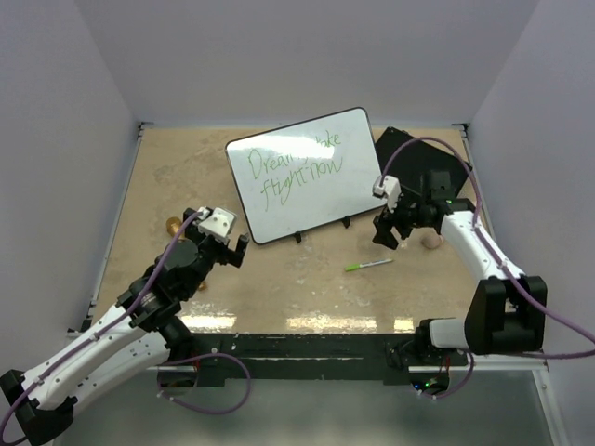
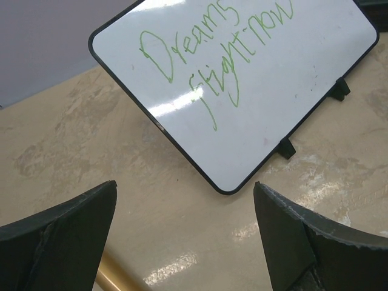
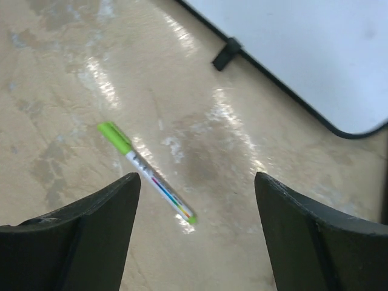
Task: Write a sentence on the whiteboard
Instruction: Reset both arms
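Note:
The whiteboard (image 1: 302, 174) leans upright on two small black feet at the middle back, with two lines of green handwriting across it. It shows large in the left wrist view, the whiteboard (image 2: 267, 79), and its lower corner in the right wrist view, the whiteboard (image 3: 315, 48). A green-capped marker (image 1: 368, 265) lies loose on the table in front of the board. My right gripper (image 1: 390, 240) hangs open just above and right of it; the marker (image 3: 145, 171) lies below my right gripper (image 3: 197, 180), nearer the left finger. My left gripper (image 1: 230, 253) stands open and empty at the board's lower left; between the fingers of this gripper (image 2: 185, 185) table and part of a gold object show.
A flat black board (image 1: 418, 163) lies behind the whiteboard's right end. A small gold object (image 1: 173, 224) sits by the left gripper, seen as a gold object (image 2: 115, 276) under its left finger. A small beige lump (image 1: 430, 243) lies beside the right arm. White walls enclose the tan table (image 1: 297, 297).

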Controlling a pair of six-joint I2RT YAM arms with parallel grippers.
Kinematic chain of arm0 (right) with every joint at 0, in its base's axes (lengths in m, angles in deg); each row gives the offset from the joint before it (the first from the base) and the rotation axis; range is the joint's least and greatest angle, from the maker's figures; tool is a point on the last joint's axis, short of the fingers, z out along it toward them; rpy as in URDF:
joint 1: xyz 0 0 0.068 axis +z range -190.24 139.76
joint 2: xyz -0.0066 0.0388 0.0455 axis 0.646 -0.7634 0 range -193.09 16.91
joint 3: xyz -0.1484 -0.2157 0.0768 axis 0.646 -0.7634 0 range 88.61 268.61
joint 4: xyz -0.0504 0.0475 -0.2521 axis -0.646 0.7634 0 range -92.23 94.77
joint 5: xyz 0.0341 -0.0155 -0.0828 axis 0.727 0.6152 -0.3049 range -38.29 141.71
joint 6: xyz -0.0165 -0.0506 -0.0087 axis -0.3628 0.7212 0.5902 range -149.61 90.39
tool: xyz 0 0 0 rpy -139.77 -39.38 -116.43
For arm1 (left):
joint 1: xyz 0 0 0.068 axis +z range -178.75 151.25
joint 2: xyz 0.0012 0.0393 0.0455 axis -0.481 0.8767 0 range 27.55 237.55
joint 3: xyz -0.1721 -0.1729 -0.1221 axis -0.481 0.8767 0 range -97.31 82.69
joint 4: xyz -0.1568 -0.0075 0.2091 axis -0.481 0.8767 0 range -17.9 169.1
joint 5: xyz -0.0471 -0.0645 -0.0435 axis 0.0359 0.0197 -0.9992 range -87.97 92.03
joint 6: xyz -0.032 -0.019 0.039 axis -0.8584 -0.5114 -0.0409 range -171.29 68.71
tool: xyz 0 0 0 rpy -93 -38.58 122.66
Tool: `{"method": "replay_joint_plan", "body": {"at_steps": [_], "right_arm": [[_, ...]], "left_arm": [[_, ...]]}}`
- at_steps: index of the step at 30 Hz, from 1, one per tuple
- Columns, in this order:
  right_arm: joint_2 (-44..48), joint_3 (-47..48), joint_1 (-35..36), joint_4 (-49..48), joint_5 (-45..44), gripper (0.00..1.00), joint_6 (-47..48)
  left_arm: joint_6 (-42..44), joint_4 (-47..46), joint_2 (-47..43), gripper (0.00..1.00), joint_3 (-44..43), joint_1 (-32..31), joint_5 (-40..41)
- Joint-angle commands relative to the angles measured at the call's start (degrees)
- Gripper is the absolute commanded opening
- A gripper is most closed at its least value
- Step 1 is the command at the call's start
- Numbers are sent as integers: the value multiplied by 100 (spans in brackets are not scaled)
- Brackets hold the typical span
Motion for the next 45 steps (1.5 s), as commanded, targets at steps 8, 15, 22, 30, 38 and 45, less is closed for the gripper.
{"method": "replay_joint_plan", "body": {"at_steps": [8,15,22,30,38,45], "right_arm": [[1247,-240,-577,-1111,-159,82,-751],[1353,-249,-612,-1094,-45,82,-742],[1511,-214,-638,-1163,-27,82,-882],[2336,-284,-726,-2541,-1019,99,-3016],[2724,-22,-735,-3115,-3129,99,-4785],[2803,-134,-726,-3404,-3297,98,-4820]], "left_arm": [[104,-192,246,99,27,199,-204],[104,-183,282,99,27,260,-247],[-18,-104,203,99,-51,278,-326],[-1037,-605,193,100,-183,2178,-2098],[-1882,-913,783,100,-596,4031,-4167],[-1707,-816,844,100,-702,4031,-4167]]}}
